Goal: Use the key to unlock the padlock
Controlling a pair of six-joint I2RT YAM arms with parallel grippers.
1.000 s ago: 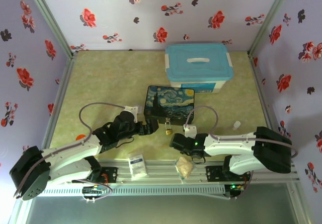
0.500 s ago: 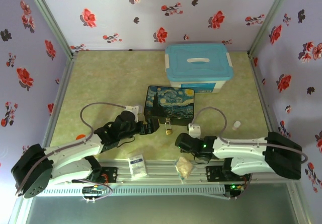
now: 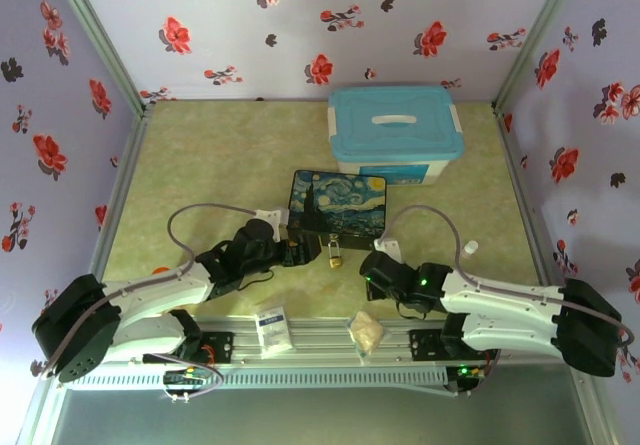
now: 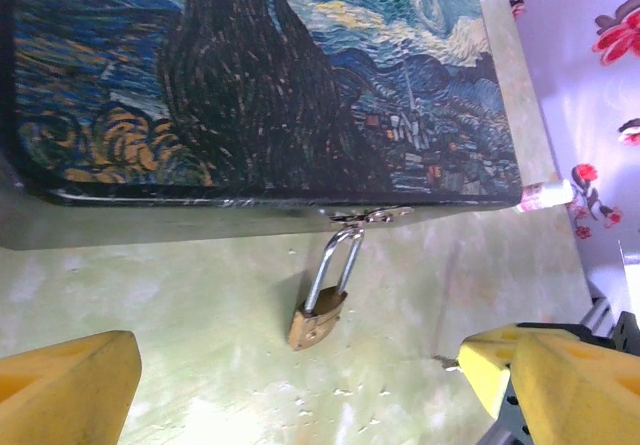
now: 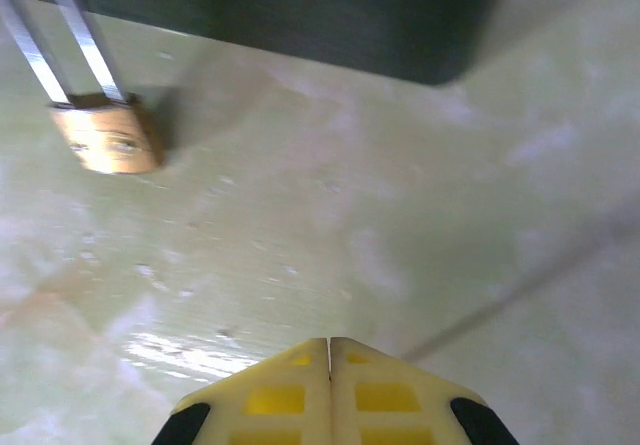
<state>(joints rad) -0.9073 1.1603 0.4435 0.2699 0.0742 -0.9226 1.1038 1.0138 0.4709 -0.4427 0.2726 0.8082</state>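
The padlock (image 4: 322, 305) hangs shut from the painted box's (image 3: 338, 203) hasp (image 4: 372, 215), body on the surface (image 3: 220, 165); the left tool (image 4: 290, 375) gapes wide before it, empty; the right tool (image 5: 329, 350), beside it, has just closed, seemingly on nothing; unlocking remains ahead.

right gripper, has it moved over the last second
Yes. In the top view the right gripper's body has shifted to the right, while its fingers have risen a little but stayed beside the padlock hanging at the painted box's front.
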